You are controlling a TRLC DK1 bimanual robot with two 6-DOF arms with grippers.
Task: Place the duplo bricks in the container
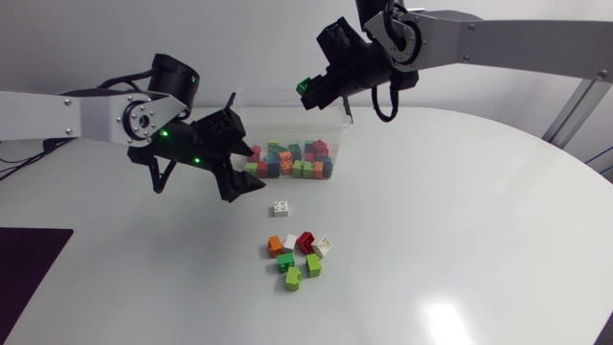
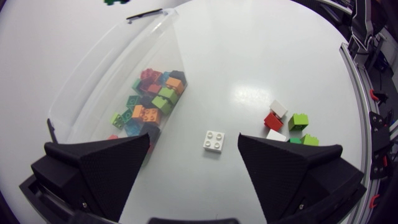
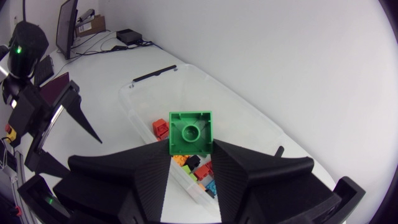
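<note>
Right arm enters from the upper right of the head view. The right gripper (image 1: 312,94) is shut on a green square duplo brick (image 1: 306,89), fingers (image 3: 146,171) pressing it from two sides, hollow underside toward the wrist camera. The brick hangs in the air above the clear plastic container (image 1: 287,117), near its far rim at upper centre. In the right wrist view the bin's open interior lies directly ahead of the held brick. The container already holds a mixed heap of coloured bricks (image 1: 287,163) along its near wall. Left arm enters from the left. The left gripper (image 1: 235,153) sits just beside the container's left end, fingers spread wide, nothing between them. In its wrist view a single white four-stud brick (image 2: 214,140) lies on the white desk (image 1: 460,211) ahead of the open fingers, untouched. More loose bricks in a small cluster (image 1: 299,257) (orange, red, white, greens) lie lower centre, apart from the bin. Step in hand, as judged: drop-off of the green brick. Next move calls for parting the right fingers while the brick is over the opening, perhaps a little lower first. Afterwards the white brick looks the nearest pick for the left arm. Task is well short of finished.
</note>
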